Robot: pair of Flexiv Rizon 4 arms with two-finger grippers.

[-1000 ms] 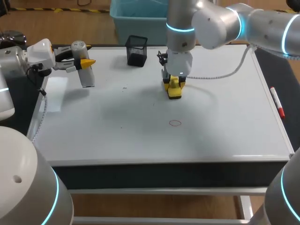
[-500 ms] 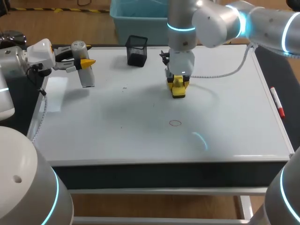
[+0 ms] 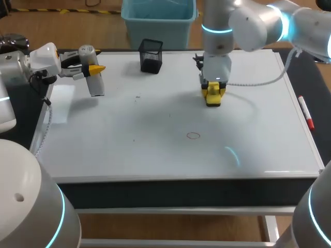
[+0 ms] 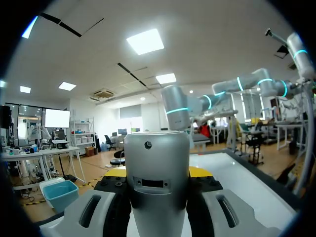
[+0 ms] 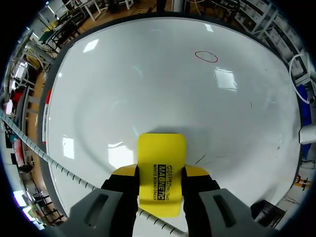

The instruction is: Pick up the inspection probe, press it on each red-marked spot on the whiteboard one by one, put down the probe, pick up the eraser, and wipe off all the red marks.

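The right gripper (image 3: 213, 92) is clamped on a yellow whiteboard eraser (image 3: 213, 98), one yellow fingertip on each side, over the far middle of the whiteboard (image 3: 129, 121). Whether the eraser touches the board cannot be told. A small red circle (image 3: 193, 136) is drawn on the board, nearer the front edge and well apart from the eraser. The left gripper (image 3: 93, 68) grips a grey cylindrical inspection probe (image 3: 96, 85) between its fingers, above the board's far left corner. A black mesh pen cup (image 3: 150, 56) stands at the far edge. A red marker (image 3: 305, 112) lies along the right edge.
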